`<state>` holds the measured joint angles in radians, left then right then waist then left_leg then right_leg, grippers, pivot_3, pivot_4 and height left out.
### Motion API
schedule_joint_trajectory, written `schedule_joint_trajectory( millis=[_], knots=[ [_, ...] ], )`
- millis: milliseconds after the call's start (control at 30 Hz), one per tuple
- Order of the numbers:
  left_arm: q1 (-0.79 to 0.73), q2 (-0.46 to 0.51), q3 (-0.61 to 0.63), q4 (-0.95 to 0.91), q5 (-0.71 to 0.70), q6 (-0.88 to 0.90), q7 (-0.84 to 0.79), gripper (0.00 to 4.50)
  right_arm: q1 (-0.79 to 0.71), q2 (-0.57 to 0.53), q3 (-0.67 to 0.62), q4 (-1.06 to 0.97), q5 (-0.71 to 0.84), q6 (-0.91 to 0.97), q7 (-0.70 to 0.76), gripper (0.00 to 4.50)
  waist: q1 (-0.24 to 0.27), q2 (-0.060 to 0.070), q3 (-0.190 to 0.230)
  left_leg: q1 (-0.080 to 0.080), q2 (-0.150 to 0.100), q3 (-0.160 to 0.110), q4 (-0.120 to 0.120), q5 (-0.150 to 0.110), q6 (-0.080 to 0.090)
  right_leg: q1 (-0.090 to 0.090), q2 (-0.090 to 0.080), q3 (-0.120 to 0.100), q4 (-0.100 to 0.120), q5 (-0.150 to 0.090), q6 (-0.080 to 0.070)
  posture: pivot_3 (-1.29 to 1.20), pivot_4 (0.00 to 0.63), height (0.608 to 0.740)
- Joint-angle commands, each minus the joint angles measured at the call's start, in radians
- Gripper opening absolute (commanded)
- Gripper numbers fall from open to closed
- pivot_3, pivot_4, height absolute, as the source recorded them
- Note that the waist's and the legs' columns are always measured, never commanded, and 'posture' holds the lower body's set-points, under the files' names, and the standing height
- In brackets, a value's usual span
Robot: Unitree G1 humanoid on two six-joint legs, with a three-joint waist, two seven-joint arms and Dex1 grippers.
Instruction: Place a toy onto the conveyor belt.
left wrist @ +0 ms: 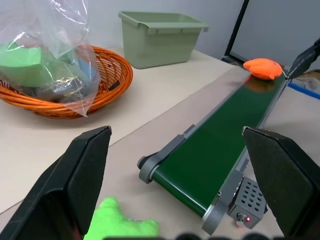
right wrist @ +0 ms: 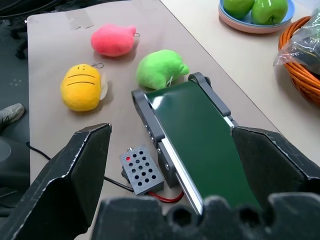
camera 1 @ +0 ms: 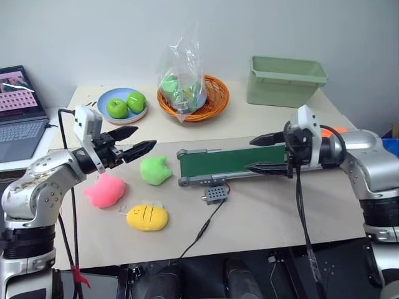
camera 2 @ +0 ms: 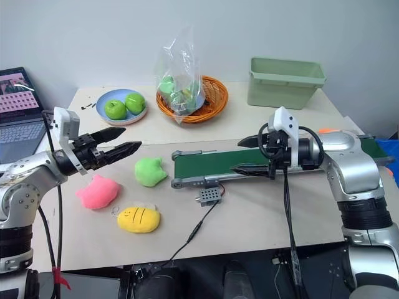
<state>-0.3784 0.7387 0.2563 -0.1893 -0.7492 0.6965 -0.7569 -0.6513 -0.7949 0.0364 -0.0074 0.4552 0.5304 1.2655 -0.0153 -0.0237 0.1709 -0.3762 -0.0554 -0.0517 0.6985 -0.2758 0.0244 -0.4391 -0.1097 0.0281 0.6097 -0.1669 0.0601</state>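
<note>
Orange plush fish sits on the conveyor belt at three o'clock, both pincers released and empty, right pincer should back off cleanly.

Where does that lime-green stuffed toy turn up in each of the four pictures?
Left eye view: the green toy lies on the table, just left of the end of the belt.
Right eye view: same spot, left of the belt's end.
Left wrist view: close to the camera, just short of the belt's end.
Right wrist view: beside the belt's end.
Shared landmark: the belt's grey end roller.
</note>
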Motion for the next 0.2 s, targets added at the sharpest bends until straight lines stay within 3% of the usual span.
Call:
schedule_joint_trajectory(
  millis=[33,200],
  knots=[
    [0.007,-0.006,0.032,-0.054,-0.013,-0.008,0.011,4.49,-0.033,0.003,-0.006,0.001,-0.001,-0.023,0.008,4.50,0.000,0.000,0.000,0.000,0.000,0.000,0.000,0.000,0.000,0.000,0.000,0.000,0.000,0.000,0.000,0.00,0.150,0.740],
    [0.018,-0.001,0.033,-0.065,-0.013,-0.006,0.004,4.49,-0.034,0.007,-0.004,0.011,-0.007,-0.027,0.010,4.50,0.001,0.000,0.000,0.000,0.000,0.000,-0.001,0.000,0.000,0.000,0.000,0.000,0.000,0.000,0.000,0.00,0.150,0.740]
  ],
)
